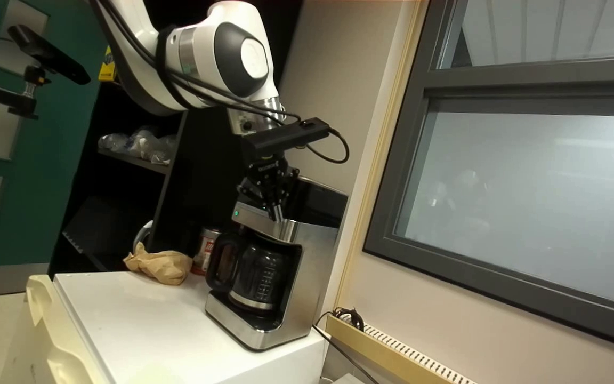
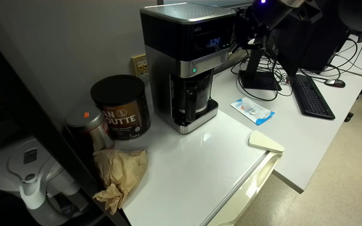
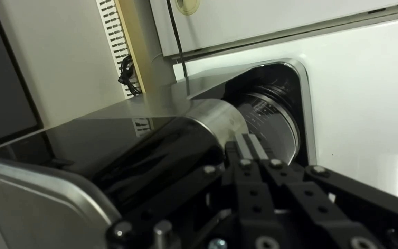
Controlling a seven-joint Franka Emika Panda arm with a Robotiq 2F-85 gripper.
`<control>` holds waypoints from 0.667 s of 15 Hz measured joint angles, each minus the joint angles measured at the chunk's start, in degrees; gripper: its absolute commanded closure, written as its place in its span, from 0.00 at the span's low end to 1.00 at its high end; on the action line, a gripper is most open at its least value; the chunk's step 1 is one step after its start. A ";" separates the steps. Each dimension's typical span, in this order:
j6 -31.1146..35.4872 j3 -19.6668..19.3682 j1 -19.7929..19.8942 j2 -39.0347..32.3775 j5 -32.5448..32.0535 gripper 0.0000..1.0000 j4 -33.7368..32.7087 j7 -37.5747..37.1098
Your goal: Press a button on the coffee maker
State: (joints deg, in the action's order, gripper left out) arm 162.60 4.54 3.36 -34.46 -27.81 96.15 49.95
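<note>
Crowding the coffee maker (image 2: 182, 64): in an exterior view you've got a coffee tub (image 2: 121, 108) and can (image 2: 85, 117), both lidded, to the left, crumpled brown paper (image 2: 124, 171) nearer, packet (image 2: 252, 110) out right.
Carafe (image 1: 259, 272): seated inside, contents too dark to tell.
Coffee maker: upright on the white surface (image 2: 181, 175), far, by the wall (image 2: 74, 34), blue clock (image 2: 214, 41) and green light (image 2: 194, 70) lit.
Your gripper (image 3: 250, 147): fingertips together at the front band (image 2: 212, 61); contact unclear.
</note>
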 measured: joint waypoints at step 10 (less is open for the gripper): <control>-4.58 0.66 -0.40 -1.69 1.77 1.00 -3.73 2.52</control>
State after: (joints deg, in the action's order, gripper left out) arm 158.01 5.20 2.96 -36.15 -26.04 92.42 52.47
